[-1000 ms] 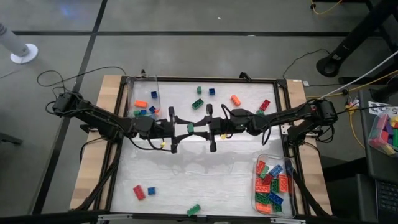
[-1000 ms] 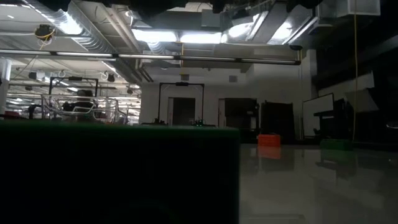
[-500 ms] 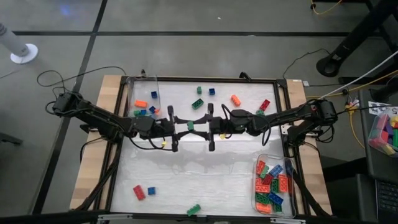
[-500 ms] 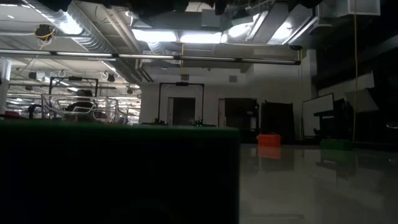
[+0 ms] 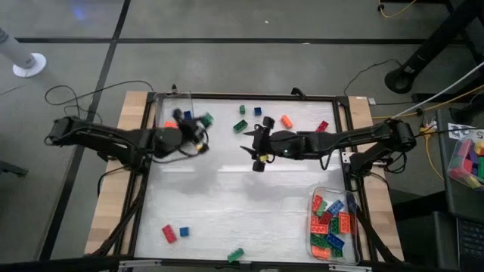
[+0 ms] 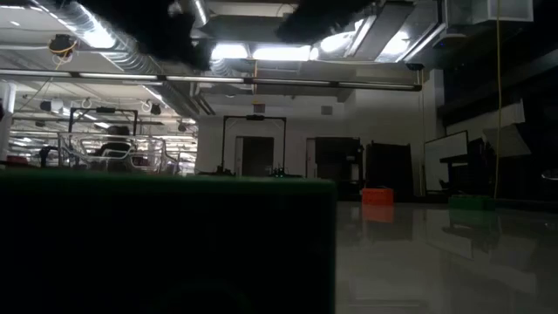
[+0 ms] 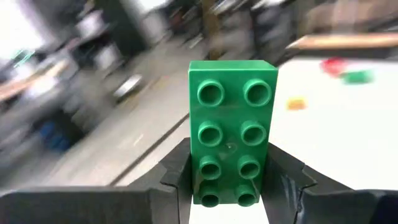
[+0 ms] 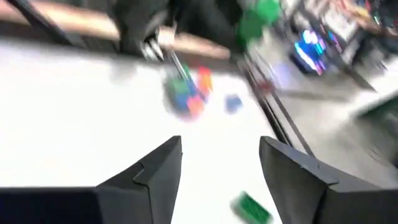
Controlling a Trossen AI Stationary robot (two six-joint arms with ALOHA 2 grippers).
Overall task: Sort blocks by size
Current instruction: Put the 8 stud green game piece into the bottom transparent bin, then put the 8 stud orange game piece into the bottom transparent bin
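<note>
**Ana:** Blocks first — where's the one in play?

**Ben:** A long green block [image 7: 232, 134], two studs wide and four long, sits clamped between the fingers of the left claw [image 5: 198, 128]. From above, that claw hangs at the edge of the clear bin [image 5: 172, 106] in the worktop's far left corner, with orange and blue pieces already in it.

**Ana:** So which step is this?

**Ben:** I'd judge it the carry, drop not yet made. The next move calls for getting the block fully over that bin's rim before the fingers part, if that is its proper bin; the other bin [image 5: 333, 223], well apart from the first at the near right corner, holds many similar-looking pieces.

**Ana:** And the right claw [image 5: 257, 148]?

**Ben:** Near mid-worktop, well apart from the first bin, fingers partly open, holding nothing. Loose blocks lie beyond it and along the near edge.

**Ana:** Any writing?

**Ben:** None I can read on block, bins or worktop [image 5: 249, 196].
</note>
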